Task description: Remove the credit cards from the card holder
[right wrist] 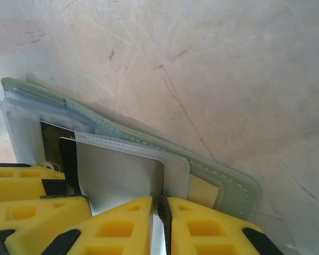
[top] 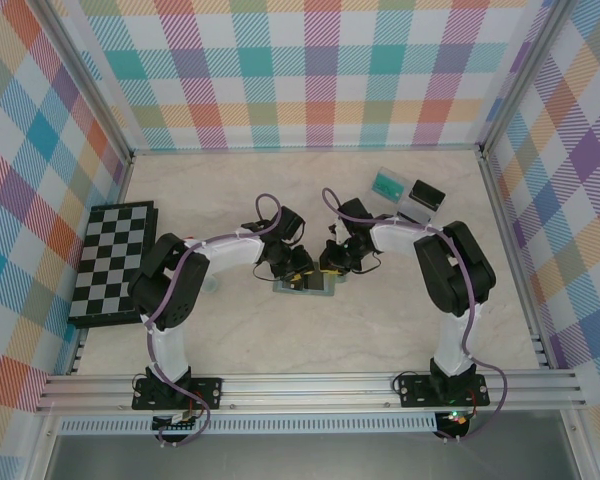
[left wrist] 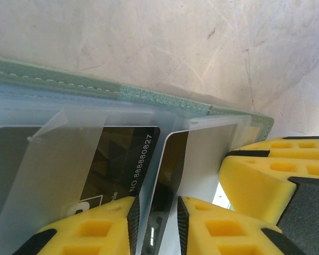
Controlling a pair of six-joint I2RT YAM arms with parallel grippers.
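**Both jaws at the card holder, mid-desk**

Top view: The card holder (top: 305, 287) lies at the middle of the desk (top: 230, 335), right where my 2 arms meet. My left jaws are over its left half and my right jaws over its right half. Bare marble surrounds it. The chequered board (top: 115, 262) lies by the left wall and the clear tray (top: 408, 193) sits back right, both well apart from the holder. Plaid walls close 3 sides.

Left wrist: The holder's stitched green edge (left wrist: 165, 98) runs across, with open desk beyond. My yellow fingers (left wrist: 95, 231) stand narrowly either side of a raised dark card (left wrist: 169, 164) in its clear sleeve. I cannot tell whether they pinch it. A second dark card (left wrist: 122, 159) lies flat to its left. The right jaws' fingers (left wrist: 271, 180) are just beside mine.

Right wrist: The holder (right wrist: 226, 183) lies slantwise, with bare desk past its far edge. My right jaws are part open at its clear pocket leaf (right wrist: 122, 175), which runs into the slit between the fingers (right wrist: 202, 226). A pale yellow card (right wrist: 202, 190) sits just right of the leaf.
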